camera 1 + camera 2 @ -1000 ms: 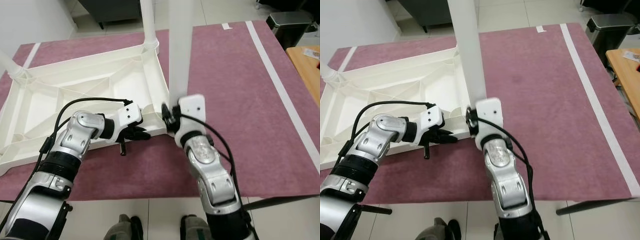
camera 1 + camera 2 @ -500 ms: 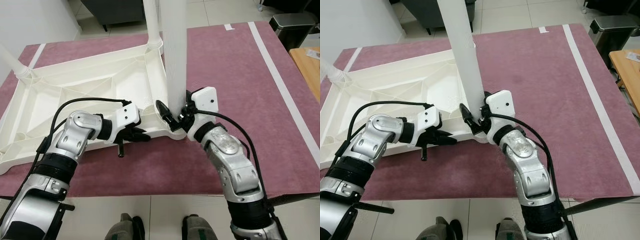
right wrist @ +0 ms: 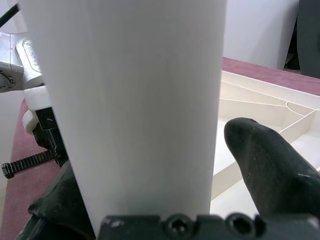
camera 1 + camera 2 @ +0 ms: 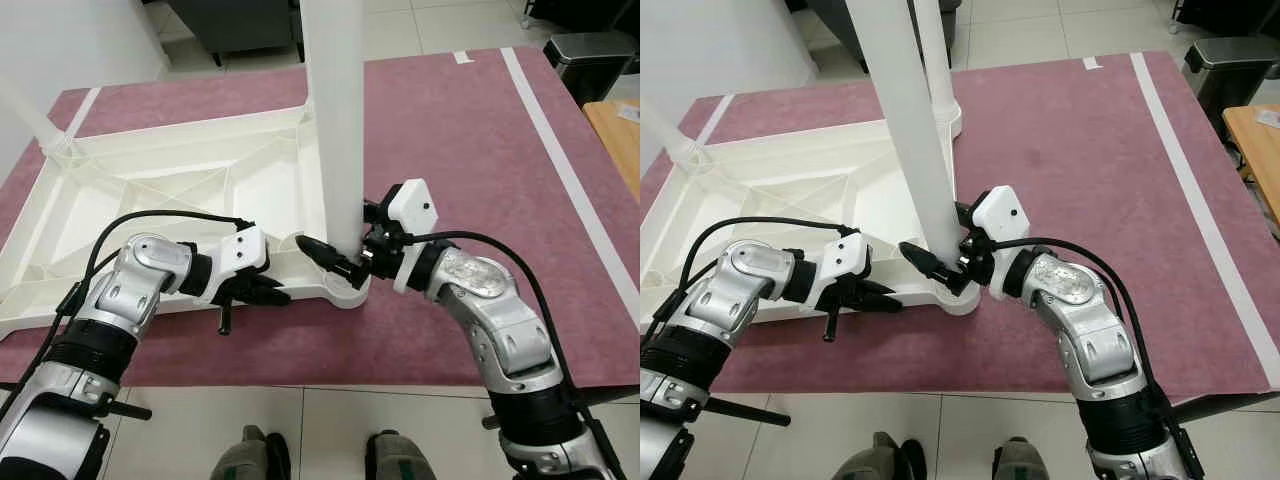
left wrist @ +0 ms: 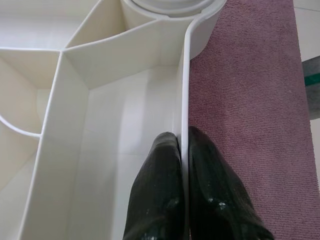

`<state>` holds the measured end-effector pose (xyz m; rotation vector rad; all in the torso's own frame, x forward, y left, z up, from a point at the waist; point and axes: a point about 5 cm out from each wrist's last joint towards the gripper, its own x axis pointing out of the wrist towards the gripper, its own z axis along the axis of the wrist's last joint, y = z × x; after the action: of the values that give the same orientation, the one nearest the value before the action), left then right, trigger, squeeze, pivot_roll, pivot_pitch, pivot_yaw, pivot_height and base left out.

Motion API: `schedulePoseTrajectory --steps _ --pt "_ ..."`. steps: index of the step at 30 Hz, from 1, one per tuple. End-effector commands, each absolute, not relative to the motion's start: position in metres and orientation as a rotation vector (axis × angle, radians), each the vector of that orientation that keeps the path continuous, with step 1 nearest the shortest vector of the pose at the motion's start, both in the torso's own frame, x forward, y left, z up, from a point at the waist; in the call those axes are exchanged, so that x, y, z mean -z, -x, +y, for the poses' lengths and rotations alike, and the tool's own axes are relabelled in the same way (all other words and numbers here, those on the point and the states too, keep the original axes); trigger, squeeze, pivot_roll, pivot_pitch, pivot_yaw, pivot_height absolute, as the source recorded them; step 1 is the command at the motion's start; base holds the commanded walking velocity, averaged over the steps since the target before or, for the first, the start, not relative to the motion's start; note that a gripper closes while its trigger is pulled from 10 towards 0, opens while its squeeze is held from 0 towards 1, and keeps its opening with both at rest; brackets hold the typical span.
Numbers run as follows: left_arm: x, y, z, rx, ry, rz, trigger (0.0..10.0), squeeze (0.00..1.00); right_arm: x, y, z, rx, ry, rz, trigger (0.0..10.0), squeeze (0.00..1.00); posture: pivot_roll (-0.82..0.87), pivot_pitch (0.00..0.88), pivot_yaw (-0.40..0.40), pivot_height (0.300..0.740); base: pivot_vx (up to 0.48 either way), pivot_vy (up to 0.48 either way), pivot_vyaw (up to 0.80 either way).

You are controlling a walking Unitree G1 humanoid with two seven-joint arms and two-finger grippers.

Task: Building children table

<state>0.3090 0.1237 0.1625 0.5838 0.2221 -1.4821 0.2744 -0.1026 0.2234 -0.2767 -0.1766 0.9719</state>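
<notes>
Jaws of the left gripper [image 5: 183,150] are pinched on the tabletop rim [image 5: 184,85] while the white leg [image 4: 336,130] stands between the right gripper's open fingers, probably to be pushed down into its corner socket [image 4: 347,290].

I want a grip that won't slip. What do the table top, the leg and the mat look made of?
Table top: looks like moulded white plastic, smooth, with thin ribs underneath. Leg: apparently the same plastic, a matte white tube. Mat: seemingly a short-pile maroon fabric, fibrous in the left wrist view.
</notes>
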Motion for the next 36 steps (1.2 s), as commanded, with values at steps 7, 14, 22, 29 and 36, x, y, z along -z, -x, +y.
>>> schedulePoseTrajectory --steps 7,14,22,29,36 --pt "-0.167 -0.302 0.135 1.613 -0.583 0.246 0.0 0.0 -0.211 -0.267 -0.104 -1.087 0.281 -0.119 0.0 0.0 -0.08 0.141 0.162 0.74 0.0 0.0 0.0" --pt "-0.171 -0.309 0.129 1.565 -0.556 0.212 0.0 0.0 -0.197 -0.27 -0.106 -1.011 0.272 -0.057 0.0 0.0 -0.08 0.157 0.159 0.74 0.0 0.0 0.0" --pt "-0.18 -0.32 0.113 1.49 -0.479 0.132 0.0 0.0 -0.167 -0.289 -0.117 -0.543 0.266 0.108 0.0 0.0 -0.08 0.177 0.157 0.74 0.0 0.0 0.0" --pt "-0.188 -0.326 0.093 1.462 -0.431 0.068 0.0 0.0 -0.153 -0.292 -0.125 -0.094 0.178 0.198 0.0 0.0 -0.08 0.186 0.155 0.74 0.0 0.0 0.0" --pt "-0.192 -0.331 0.078 1.472 -0.425 0.042 0.0 0.0 -0.155 -0.285 -0.109 0.034 0.102 0.165 3.0 0.0 -0.09 0.192 0.165 0.74 0.0 0.0 0.0"
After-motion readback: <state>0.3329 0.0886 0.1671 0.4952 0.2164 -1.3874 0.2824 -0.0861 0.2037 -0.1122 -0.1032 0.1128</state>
